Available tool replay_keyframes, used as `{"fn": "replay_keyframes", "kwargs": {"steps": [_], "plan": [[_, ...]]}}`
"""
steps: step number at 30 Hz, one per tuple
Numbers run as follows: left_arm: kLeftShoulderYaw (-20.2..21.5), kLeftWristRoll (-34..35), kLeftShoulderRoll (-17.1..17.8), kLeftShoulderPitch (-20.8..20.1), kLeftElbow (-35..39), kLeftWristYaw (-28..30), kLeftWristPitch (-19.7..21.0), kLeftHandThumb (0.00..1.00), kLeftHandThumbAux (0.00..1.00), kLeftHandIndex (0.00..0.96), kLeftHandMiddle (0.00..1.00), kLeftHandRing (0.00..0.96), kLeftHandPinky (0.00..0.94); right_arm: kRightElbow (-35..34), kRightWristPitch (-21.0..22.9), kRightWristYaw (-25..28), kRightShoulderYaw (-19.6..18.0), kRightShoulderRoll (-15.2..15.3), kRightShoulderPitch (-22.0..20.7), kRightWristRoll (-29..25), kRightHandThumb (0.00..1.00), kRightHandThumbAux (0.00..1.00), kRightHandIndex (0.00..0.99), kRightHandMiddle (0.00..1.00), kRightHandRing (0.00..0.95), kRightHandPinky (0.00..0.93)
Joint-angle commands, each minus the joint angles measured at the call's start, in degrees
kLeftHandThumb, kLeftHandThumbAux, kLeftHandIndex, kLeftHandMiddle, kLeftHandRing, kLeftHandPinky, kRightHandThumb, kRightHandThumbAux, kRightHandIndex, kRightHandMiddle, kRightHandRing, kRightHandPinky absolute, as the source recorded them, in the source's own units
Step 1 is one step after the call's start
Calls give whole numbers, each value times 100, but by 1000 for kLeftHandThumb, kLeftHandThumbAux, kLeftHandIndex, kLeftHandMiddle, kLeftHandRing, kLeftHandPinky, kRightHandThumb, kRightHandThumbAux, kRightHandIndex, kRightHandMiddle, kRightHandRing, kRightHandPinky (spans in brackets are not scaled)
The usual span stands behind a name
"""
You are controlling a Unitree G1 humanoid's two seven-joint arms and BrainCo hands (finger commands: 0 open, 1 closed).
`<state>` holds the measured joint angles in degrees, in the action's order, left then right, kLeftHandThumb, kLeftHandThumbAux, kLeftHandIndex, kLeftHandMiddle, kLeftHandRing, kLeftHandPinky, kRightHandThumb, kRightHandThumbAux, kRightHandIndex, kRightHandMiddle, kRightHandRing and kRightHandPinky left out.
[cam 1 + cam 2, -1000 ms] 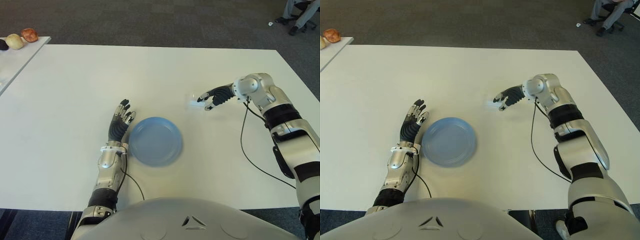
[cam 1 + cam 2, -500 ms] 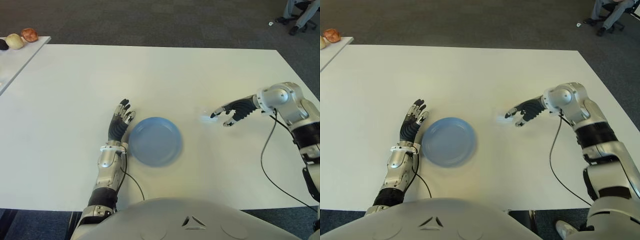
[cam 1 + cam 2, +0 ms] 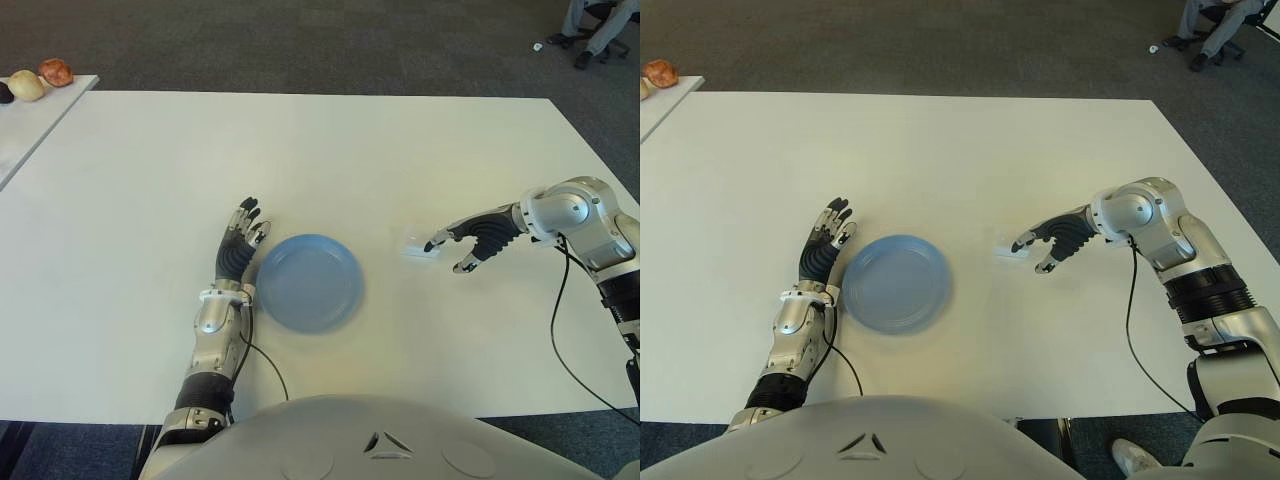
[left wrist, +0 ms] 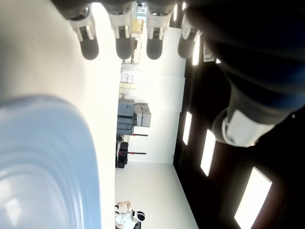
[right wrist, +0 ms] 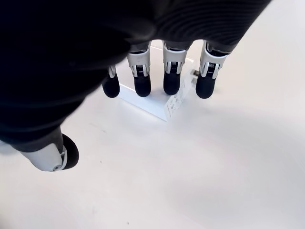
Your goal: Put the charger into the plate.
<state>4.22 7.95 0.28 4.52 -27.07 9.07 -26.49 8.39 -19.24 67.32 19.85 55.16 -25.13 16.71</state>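
The charger (image 3: 418,245) is a small white block lying flat on the white table (image 3: 350,140), a short way right of the blue plate (image 3: 308,283). My right hand (image 3: 443,256) hovers at the charger's right side, its fingers stretched out over it and the thumb held apart. In the right wrist view the fingertips (image 5: 142,88) sit just over the charger (image 5: 155,102) without closing on it. My left hand (image 3: 243,225) shows flat and spread beside the plate's left rim, holding nothing. The plate holds nothing.
A second table at the far left carries a few round food items (image 3: 40,78). A black cable (image 3: 558,330) hangs from my right arm over the table. A seated person's legs (image 3: 595,25) show at the far right on the carpet.
My right hand swept from the far middle of the table toward me and to the right. The charger slid along with it and now lies nearer the plate's right side.
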Motion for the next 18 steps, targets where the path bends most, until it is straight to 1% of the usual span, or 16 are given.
{"fn": "replay_keyframes", "kwargs": {"steps": [1,4,7,9,11,14,18], "plan": [[32,35,-5,278,-429,64,406,0,597,6,58,51,69,-12,-321,-460,-168,-142,293,-93,0,508,0,13,43,77],[28,33,1,276,-429,73,424,0,597,5,59,52,71,-74,-469,-945,-397,-209,501,-92,0,513,0,18,52,91],[33,30,5,268,-443,78,429,0,597,5,61,54,73,-94,-549,-1211,-498,-248,608,-50,0,522,0,21,59,98],[37,24,7,258,-461,75,435,0,597,5,62,55,74,-90,-788,-1665,-674,-315,775,0,0,534,0,20,60,100],[37,20,7,254,-464,72,441,0,597,6,63,56,74,-66,-1006,-2006,-801,-366,890,30,0,547,0,19,61,105],[35,18,8,254,-464,73,442,0,599,7,64,55,69,1,-1248,-2350,-912,-421,988,26,0,565,0,19,63,113],[31,8,10,255,-463,65,445,0,600,8,64,53,66,108,-1489,-2636,-1000,-470,1052,-21,0,577,0,9,57,112]]}}
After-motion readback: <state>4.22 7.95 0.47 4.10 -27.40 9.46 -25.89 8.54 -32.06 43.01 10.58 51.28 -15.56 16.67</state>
